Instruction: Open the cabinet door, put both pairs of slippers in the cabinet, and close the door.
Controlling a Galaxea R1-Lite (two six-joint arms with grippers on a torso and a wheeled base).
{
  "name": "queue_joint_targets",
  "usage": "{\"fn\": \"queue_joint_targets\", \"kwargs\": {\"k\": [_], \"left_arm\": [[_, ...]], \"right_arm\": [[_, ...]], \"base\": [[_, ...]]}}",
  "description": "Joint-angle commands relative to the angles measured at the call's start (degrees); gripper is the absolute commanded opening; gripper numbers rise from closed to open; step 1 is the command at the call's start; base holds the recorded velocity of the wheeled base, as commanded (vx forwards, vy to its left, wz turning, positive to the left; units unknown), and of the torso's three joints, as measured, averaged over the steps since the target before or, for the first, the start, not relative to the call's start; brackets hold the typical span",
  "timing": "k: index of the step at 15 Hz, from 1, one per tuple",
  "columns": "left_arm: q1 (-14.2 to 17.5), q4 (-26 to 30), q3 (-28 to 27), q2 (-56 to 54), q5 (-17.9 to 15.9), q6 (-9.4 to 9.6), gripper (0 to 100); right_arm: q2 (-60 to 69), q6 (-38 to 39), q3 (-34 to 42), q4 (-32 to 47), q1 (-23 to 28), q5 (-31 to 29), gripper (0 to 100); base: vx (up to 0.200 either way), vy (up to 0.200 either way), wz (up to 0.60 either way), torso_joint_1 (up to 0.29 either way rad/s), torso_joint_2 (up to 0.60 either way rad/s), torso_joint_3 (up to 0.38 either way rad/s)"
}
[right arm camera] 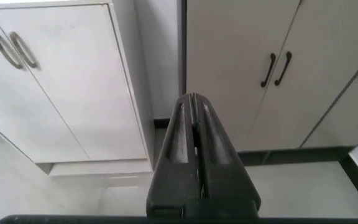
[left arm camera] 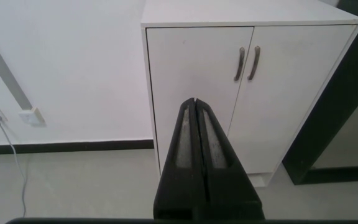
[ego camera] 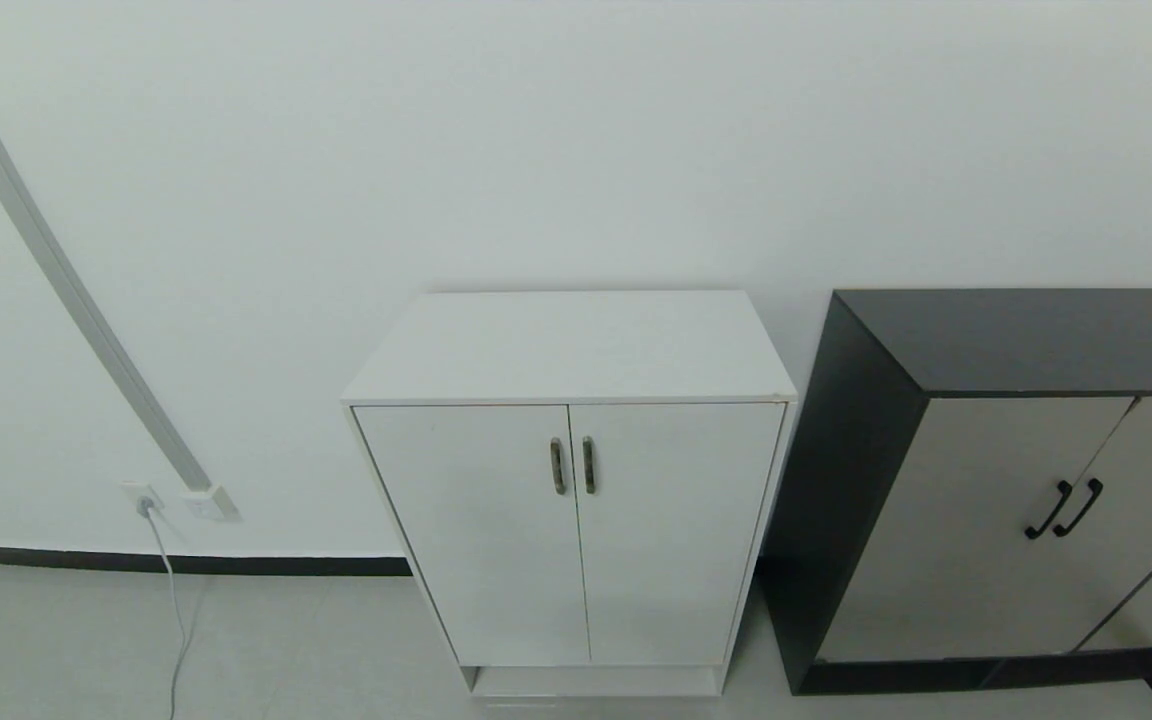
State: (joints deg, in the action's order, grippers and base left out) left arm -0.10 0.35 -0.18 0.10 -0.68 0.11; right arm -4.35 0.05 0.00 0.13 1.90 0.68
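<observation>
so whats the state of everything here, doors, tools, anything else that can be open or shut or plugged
white cabinet: both doors closed
black cabinet: doors in view closed
left tool: shut, holding nothing
right tool: shut, holding nothing
wall plug: plugged in

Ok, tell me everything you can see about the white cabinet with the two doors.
The white cabinet is a boxy unit, seemingly matt laminated board, with a flat bare top. Its two doors are shut, meeting at the middle, where two slim upright handles sit side by side. Below them is a shallow open recess. It stands on the grey floor against the white wall, a black cabinet close on the robot's right.
</observation>
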Motion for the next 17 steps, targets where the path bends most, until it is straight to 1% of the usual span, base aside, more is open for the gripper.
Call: {"fn": "queue_joint_targets", "kwargs": {"k": [1, 3, 4, 7, 9, 10, 11, 17], "left_arm": [[0.01, 0.00, 0.01, 0.08, -0.02, -0.02, 0], [0.01, 0.00, 0.01, 0.08, -0.02, -0.02, 0], [0.01, 0.00, 0.01, 0.08, -0.02, -0.02, 0], [0.01, 0.00, 0.01, 0.08, -0.11, 0.07, 0], [0.01, 0.00, 0.01, 0.08, -0.11, 0.07, 0], [0.01, 0.00, 0.01, 0.08, -0.20, 0.42, 0], [0.01, 0.00, 0.01, 0.08, -0.11, 0.15, 0], [0.01, 0.00, 0.01, 0.08, -0.20, 0.15, 0]], "right_arm": [[2.07, 0.04, 0.00, -0.05, -3.13, 0.11, 0], [4.26, -0.05, 0.00, -0.05, -2.08, 0.11, 0], [4.26, -0.31, -0.09, 0.04, -1.99, -1.03, 0], [4.26, 4.61, 0.00, -0.31, -1.99, -5.17, 0], [4.26, 4.96, 0.00, -0.57, -1.99, -5.43, 0], [4.26, 4.87, 0.00, -0.57, -1.99, -5.43, 0], [4.26, 4.70, 0.00, -0.57, -1.99, -5.34, 0], [4.35, 4.43, 0.00, -0.49, -1.99, -5.25, 0]], "base": [[0.000, 0.000, 0.00, 0.000, 0.00, 0.000], [0.000, 0.000, 0.00, 0.000, 0.00, 0.000], [0.000, 0.000, 0.00, 0.000, 0.00, 0.000], [0.000, 0.000, 0.00, 0.000, 0.00, 0.000], [0.000, 0.000, 0.00, 0.000, 0.00, 0.000], [0.000, 0.000, 0.00, 0.000, 0.00, 0.000], [0.000, 0.000, 0.00, 0.000, 0.00, 0.000], [0.000, 0.000, 0.00, 0.000, 0.00, 0.000]]}}
